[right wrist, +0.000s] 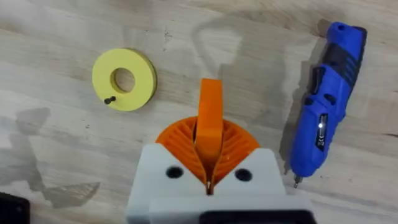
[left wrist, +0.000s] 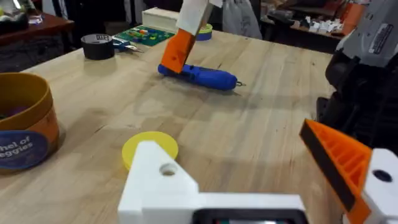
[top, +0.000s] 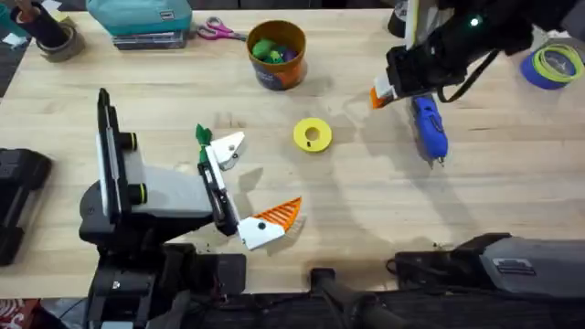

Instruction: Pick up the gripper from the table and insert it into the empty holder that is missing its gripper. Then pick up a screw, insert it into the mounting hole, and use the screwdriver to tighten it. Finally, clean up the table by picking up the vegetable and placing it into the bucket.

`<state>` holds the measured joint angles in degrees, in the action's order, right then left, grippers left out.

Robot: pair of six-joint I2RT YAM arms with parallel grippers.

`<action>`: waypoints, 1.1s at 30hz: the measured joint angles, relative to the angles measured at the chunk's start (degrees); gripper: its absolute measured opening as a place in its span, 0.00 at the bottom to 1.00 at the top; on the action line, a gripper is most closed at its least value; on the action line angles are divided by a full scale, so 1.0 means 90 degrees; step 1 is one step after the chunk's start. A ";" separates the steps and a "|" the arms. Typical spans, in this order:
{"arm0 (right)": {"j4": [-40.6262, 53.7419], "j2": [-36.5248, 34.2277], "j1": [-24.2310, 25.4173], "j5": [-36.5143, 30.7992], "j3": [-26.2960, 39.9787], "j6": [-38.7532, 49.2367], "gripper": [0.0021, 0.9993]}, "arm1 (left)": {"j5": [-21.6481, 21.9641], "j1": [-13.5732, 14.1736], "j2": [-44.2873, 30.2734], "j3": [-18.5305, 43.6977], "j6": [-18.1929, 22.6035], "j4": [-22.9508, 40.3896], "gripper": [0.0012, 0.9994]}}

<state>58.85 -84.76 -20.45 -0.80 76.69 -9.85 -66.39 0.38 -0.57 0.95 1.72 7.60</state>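
The right claw (right wrist: 208, 180) is closed on nothing, while the left claw (left wrist: 261, 186) is standing apart.

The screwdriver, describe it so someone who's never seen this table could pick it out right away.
Start at the wooden table and go to its right side, in front of the roll of blue tape. The screwdriver lies flat there beside the right gripper. It is the blue pen-shaped thing with a thin silver tip, unlike the flat yellow disc nearer the middle.
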 joint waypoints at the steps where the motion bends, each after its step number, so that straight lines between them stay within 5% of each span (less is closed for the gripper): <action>1: 0.0000 0.0002 0.0000 0.0000 0.0000 0.0001 0.01 | 0.0000 0.0000 -0.0002 0.0000 0.0000 0.0000 0.99; 22: 0.0000 0.0002 0.0000 0.0031 0.0005 0.0000 0.01 | 0.0000 0.0000 -0.0002 0.0000 0.0000 0.0000 0.99; 33: -0.0323 0.0053 0.0035 0.1045 0.0605 0.0000 0.01 | 0.0000 0.0000 -0.0002 0.0000 0.0000 0.0000 0.99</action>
<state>55.94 -84.28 -20.13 8.61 82.13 -9.85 -66.39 0.38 -0.58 0.95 1.72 7.60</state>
